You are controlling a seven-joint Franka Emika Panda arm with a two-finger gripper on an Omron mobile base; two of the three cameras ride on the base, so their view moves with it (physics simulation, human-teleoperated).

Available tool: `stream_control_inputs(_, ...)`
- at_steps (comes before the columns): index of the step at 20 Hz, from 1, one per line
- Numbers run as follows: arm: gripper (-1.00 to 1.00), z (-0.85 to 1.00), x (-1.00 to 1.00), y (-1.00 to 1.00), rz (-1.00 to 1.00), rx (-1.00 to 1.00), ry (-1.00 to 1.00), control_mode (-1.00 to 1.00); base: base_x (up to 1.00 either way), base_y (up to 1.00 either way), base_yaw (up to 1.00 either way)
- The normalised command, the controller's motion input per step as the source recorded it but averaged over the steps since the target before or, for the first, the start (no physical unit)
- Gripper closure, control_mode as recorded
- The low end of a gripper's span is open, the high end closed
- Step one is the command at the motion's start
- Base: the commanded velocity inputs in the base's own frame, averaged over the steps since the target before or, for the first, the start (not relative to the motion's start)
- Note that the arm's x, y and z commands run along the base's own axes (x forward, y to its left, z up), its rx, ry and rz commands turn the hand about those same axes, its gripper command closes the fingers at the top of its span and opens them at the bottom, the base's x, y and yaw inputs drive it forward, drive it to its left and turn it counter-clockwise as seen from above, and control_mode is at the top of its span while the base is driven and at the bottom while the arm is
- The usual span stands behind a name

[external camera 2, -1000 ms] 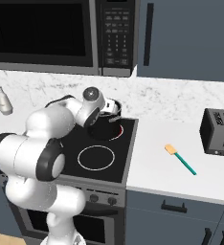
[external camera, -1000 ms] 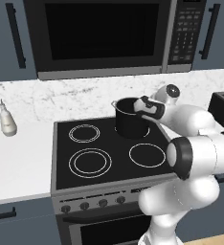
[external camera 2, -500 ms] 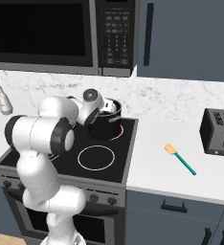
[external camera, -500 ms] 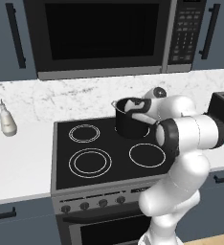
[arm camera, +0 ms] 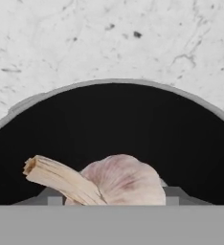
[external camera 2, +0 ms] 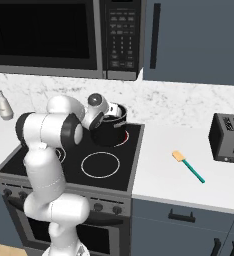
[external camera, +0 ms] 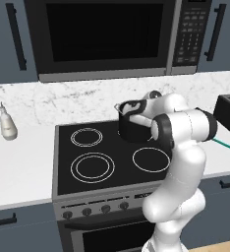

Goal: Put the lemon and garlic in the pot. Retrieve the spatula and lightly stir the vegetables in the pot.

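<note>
Stovetop, back right burner: pot (external camera: 132, 129) sits directly under gripper (arm camera: 106, 198). Your jaws clamp garlic (arm camera: 123, 181), stalk pointing left in hand view, bulb over pot mouth. Release straight down.

Dark pot (external camera 2: 110, 131) w/ thin silvery rim sits upright on stove's back right burner. Garlic bulb (arm camera: 119, 183), pinkish-white w/ dry tan stem, sits betw. pincer (arm camera: 111, 200) tips over pot's dark mouth. Spatula (external camera 2: 188, 166), teal handle, yellowish end, lies flat on worktop right of stove
</note>
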Motion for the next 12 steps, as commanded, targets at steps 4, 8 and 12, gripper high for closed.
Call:
stream_control_inputs(4,1.00,-0.27,0.29,0.05,0.00,-0.03,0.00,-1.00,0.00,0.00,0.00)
stream_control_inputs(8,-1.00,-0.17,0.28,0.00,0.00,-0.02,0.01,-1.00,0.00,0.00,0.00)
stream_control_inputs(12,-1.00,0.00,0.03,0.00,0.00,0.00,0.00,-1.00,0.00,0.00,0.00)
